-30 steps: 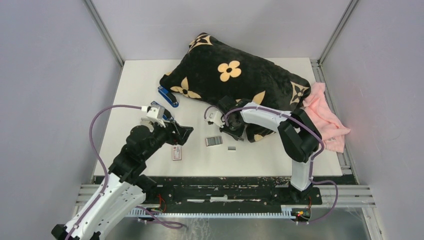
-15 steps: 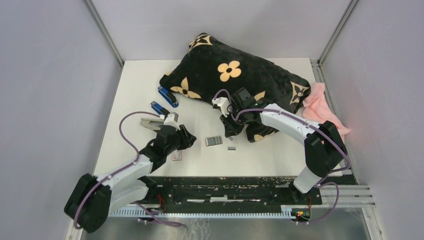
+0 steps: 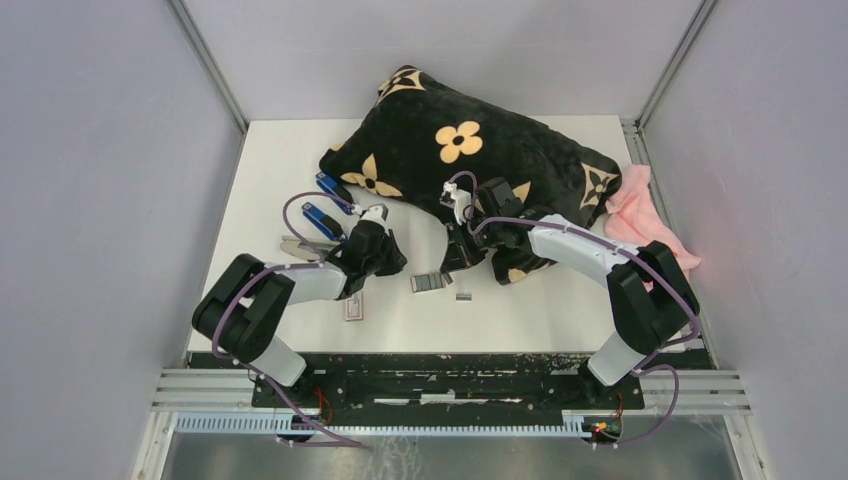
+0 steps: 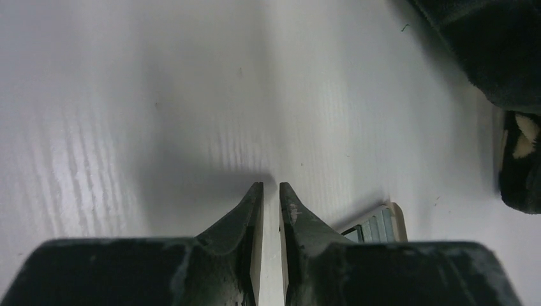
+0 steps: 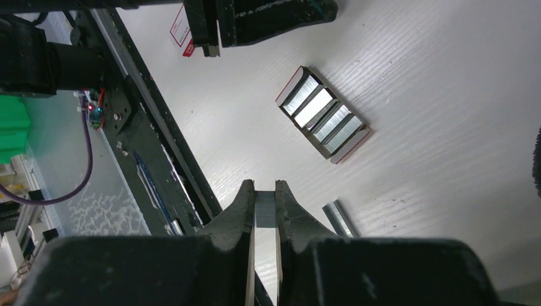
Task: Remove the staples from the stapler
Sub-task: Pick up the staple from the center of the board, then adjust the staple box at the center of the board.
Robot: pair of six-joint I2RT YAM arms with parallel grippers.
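My right gripper (image 5: 265, 186) is shut on a short grey strip of staples (image 5: 265, 209), held above the table; in the top view it (image 3: 452, 262) hangs at the black pillow's near edge. Another loose strip (image 5: 341, 218) lies on the table just beside it. A blue stapler (image 3: 320, 217) lies open at the left, its metal part (image 3: 298, 245) swung out. A second blue stapler (image 3: 337, 193) rests against the pillow. My left gripper (image 4: 268, 187) is shut on nothing, low over bare table, and in the top view it (image 3: 395, 262) sits left of the staple tray.
A small tray (image 5: 323, 115) with several staple strips lies between the grippers. A white-and-red box (image 3: 354, 307) lies near the front edge. The large black flowered pillow (image 3: 460, 150) fills the far middle, with a pink cloth (image 3: 650, 235) at its right.
My left gripper has shut and its arm has folded back, swinging right from the open stapler toward the tray. The right gripper has risen and moved left toward the tray, still holding the strip.
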